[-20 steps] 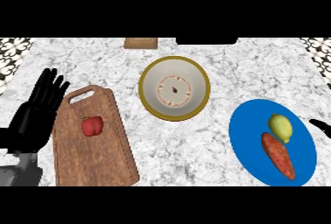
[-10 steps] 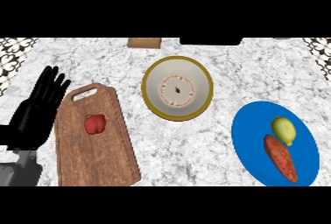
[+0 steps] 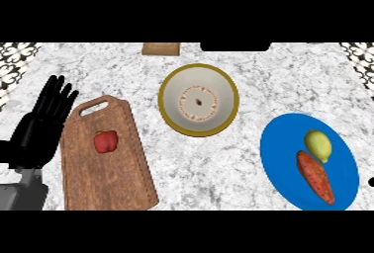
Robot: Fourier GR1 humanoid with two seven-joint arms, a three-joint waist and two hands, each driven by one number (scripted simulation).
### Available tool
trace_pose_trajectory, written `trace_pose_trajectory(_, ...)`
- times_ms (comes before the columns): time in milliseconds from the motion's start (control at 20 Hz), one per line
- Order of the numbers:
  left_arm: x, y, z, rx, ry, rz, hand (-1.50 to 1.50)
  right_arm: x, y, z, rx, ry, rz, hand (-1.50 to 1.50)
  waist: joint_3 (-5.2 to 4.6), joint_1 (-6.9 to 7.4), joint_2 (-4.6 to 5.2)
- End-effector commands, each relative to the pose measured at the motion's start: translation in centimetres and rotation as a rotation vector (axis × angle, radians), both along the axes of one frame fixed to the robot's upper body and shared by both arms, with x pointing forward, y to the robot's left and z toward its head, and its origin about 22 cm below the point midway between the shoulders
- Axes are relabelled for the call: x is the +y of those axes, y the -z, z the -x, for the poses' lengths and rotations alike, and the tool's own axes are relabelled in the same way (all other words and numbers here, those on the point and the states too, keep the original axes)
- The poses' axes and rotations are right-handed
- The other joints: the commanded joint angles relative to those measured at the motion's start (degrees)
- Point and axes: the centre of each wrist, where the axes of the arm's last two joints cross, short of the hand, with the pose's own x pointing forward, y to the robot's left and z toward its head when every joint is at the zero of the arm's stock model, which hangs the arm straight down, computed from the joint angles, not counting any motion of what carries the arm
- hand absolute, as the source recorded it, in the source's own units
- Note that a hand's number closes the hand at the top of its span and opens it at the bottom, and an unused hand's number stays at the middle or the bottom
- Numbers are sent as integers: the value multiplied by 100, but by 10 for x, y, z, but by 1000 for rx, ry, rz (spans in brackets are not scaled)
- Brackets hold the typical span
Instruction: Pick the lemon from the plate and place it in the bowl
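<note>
head view, looking steeply down on a marble counter (image 3: 219, 168). as i judge it, nothing of the task is done yet. the lemon (image 3: 319, 144) lies on the blue plate (image 3: 281, 148) near the counter's right edge. it is on the plate's far half, right beside an orange sweet potato (image 3: 315, 178) that lies nearer to me; i cannot tell whether the two touch. the bowl (image 3: 175, 99), cream with a gold rim, sits mid-counter toward the far edge, well apart from the plate, with no fruit in it. my left hand (image 3: 44, 128) rests by the counter's left edge, fingers straight and pointing away from me, holding nothing, just beside a wooden board (image 3: 110, 173) that carries a red fruit (image 3: 105, 142). of my right hand (image 3: 371, 182) only a dark sliver shows at the view's right edge, next to the plate; i cannot tell its state. every step is left: bring the right hand over the plate, close on the lemon without catching the sweet potato, lift it, carry it toward the bowl, and let it go inside.
</note>
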Motion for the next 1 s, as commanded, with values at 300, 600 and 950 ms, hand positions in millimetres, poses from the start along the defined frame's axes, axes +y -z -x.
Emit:
trace_pose_trajectory(300,-2,2,4,-2,5,9,0,23,41,20,44,7,-44,-150,11,-4,2)
trace_pose_trajectory(600,7,-4,9,14,0,-4,0,32,67,30,-63,64,6,-150,12,5,-1)
trace_pose_trajectory(950,0,-20,-1,-1,9,1,0,26,89,4,-117,60,26,-150,13,35,8)
